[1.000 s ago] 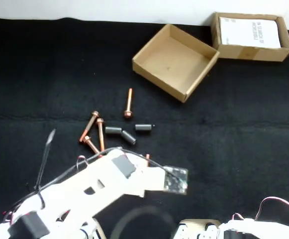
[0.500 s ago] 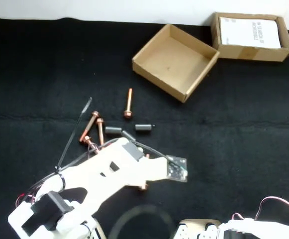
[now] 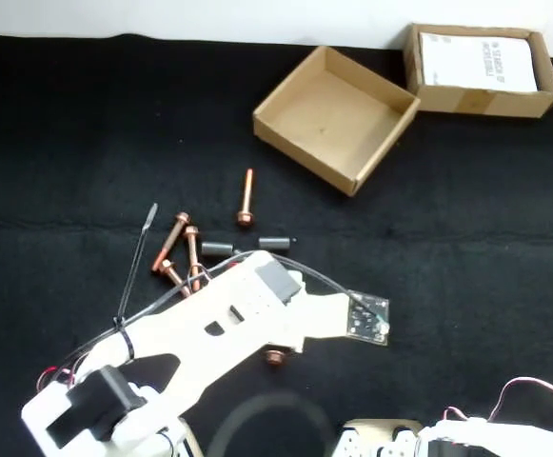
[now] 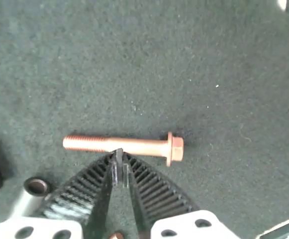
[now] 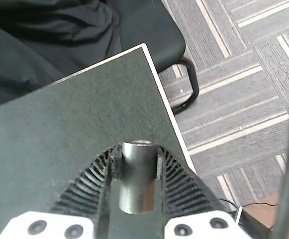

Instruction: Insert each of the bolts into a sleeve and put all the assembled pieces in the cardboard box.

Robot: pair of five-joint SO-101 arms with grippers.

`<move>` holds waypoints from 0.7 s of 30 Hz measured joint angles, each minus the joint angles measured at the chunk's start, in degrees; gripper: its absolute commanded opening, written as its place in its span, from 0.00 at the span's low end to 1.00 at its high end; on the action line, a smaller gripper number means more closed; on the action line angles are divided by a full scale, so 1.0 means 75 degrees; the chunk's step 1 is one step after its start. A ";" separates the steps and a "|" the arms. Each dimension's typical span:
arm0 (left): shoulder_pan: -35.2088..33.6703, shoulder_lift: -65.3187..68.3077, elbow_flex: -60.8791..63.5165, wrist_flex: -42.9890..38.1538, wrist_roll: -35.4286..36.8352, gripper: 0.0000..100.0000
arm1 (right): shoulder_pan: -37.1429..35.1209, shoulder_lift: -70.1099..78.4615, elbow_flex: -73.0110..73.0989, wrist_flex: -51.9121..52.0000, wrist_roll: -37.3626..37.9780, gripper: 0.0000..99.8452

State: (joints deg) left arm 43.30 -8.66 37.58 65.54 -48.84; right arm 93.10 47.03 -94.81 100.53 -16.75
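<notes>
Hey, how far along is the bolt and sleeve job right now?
Nothing finished: the cardboard box is empty. In hand: the right gripper holds one sleeve; the left gripper, shut, sits by a loose bolt. Left: the other bolts lie bare on the mat, sleeves lie loose beside them, nothing assembled or boxed.

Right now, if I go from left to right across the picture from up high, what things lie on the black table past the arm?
three bunched copper bolts → dark sleeve → lone bolt → second sleeve → empty cardboard box → box holding a paper
</notes>
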 measured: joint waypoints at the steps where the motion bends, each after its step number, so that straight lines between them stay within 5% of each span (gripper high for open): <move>1: 0.0000 0.0129 -0.0012 -0.0070 0.0000 0.01 | 0.0000 0.0023 0.0000 0.0000 0.0023 0.01; 6: -0.0117 0.0750 -0.0328 -0.0035 0.0000 0.01 | 0.0000 0.0047 0.0000 0.0000 0.0023 0.01; 14: -0.1395 0.0961 -0.1875 0.1383 -0.0105 0.01 | -0.0035 0.0047 0.0000 0.0000 0.0023 0.01; 21: -0.1489 0.0973 -0.1958 0.2942 -0.0809 0.01 | -0.0305 0.0047 0.0000 0.0000 0.0023 0.01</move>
State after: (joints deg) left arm 32.13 -1.36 22.90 87.60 -54.90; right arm 90.81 47.38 -94.81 100.53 -16.57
